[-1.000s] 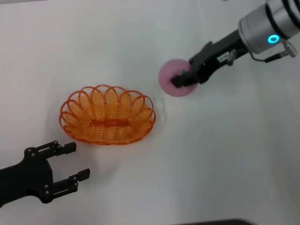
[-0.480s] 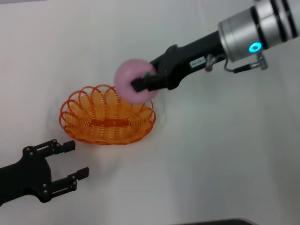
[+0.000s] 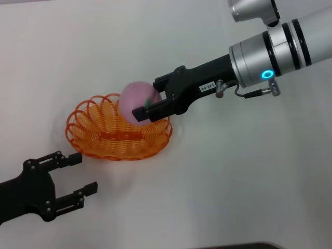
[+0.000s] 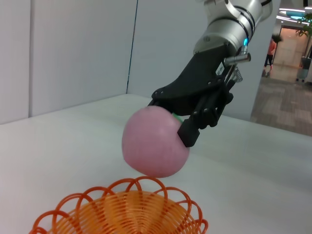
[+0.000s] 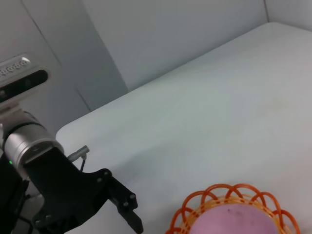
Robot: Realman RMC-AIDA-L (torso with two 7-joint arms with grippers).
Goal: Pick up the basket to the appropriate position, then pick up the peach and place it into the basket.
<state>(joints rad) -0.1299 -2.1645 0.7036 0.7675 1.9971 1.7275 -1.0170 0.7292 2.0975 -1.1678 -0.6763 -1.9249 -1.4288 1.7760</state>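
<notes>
White tabletop [image 3: 249,171]: right gripper [image 3: 150,106] releases smooth round peach [image 3: 134,96] above looped-wire basket [image 3: 104,140]; left gripper [image 3: 78,174] spread.

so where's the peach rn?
In the head view the peach sits centre-left, being released by the right gripper above the far right rim of the basket; the left wrist view shows it clear of the rim.

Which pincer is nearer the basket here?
Right. The right pincer releases the peach just above the basket, over its far right rim. The left pincer sits open on the near side, apart from it.
</notes>
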